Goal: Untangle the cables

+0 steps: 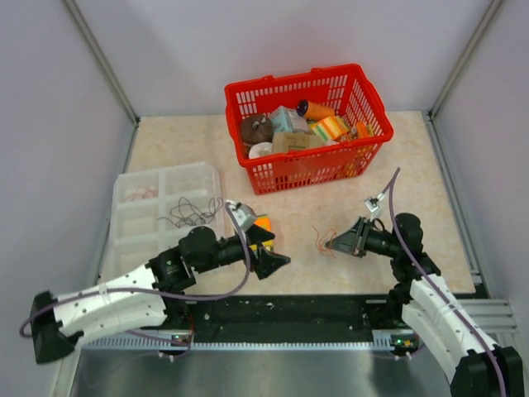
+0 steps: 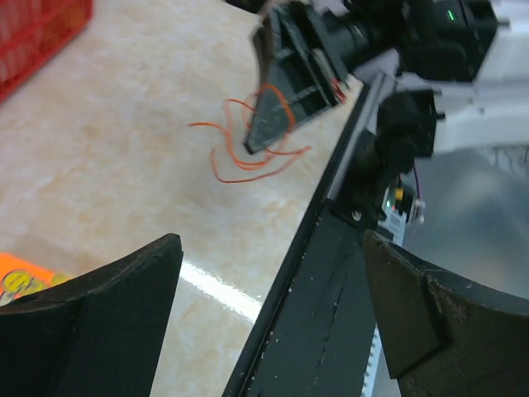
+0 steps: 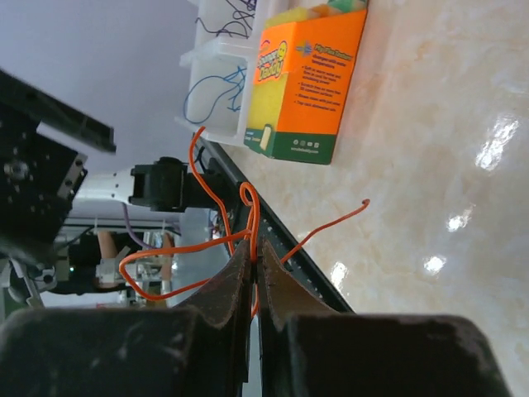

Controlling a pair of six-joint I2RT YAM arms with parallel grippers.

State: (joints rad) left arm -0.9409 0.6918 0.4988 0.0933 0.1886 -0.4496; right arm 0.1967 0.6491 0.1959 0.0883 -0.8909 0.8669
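Note:
My right gripper [image 1: 332, 243] [image 3: 254, 244] is shut on a thin orange cable [image 3: 248, 203]. The cable's loops [image 1: 321, 240] spread out past the fingertips, well above the table. In the left wrist view the same orange cable [image 2: 248, 157] hangs at the right gripper's tip [image 2: 252, 145]. My left gripper [image 1: 277, 258] [image 2: 271, 248] stands open and holds nothing, to the left of the orange cable and apart from it. Dark thin cables [image 1: 190, 211] lie on the clear tray, and a blue cable [image 3: 211, 87] lies in one of its compartments.
A red basket [image 1: 289, 81] full of household items stands at the back centre. A clear compartment tray [image 1: 132, 215] lies at the left. An orange sponge box [image 1: 263, 223] [image 3: 310, 83] sits beside the tray. A black strip [image 1: 281, 310] runs along the table's near edge.

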